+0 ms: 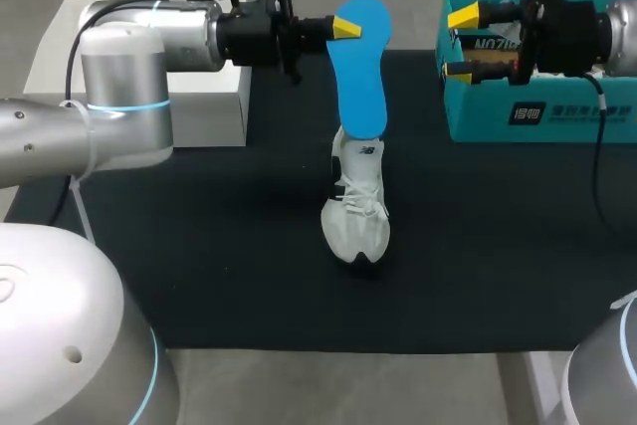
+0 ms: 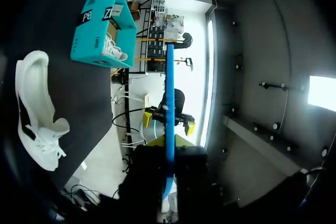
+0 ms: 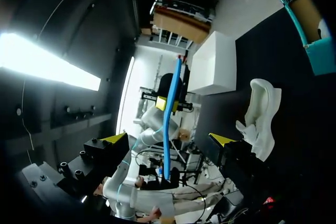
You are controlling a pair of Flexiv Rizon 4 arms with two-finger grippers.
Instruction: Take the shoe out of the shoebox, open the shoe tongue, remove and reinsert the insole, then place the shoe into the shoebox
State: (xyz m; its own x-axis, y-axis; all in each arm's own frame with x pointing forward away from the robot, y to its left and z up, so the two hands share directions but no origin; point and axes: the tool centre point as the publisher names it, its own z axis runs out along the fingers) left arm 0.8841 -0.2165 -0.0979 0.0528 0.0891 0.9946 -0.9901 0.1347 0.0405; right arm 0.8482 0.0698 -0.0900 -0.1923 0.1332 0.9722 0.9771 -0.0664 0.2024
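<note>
Left gripper [image 1: 346, 27] is clamped on one end of the blue insole [image 1: 360, 67], holding it off the mat up behind the shoe's heel. In the head view the insole's far end overlaps the heel opening, and I can't tell if they touch. In the left wrist view the insole runs edge-on between the fingers.

White shoe [image 1: 356, 201] stands on the black mat [image 1: 199, 246] with its laces loose. There's a small dark logo on the tongue.

Right gripper [image 1: 460, 44] has its fingers apart with nothing between them. It sits back-right of the shoe, in front of the teal shoebox [image 1: 557, 126].

The shoebox carries black panels with white print. A second white shoe [image 2: 113, 48] lies inside it.

White box [image 1: 214, 111] sits back-left of the shoe.
</note>
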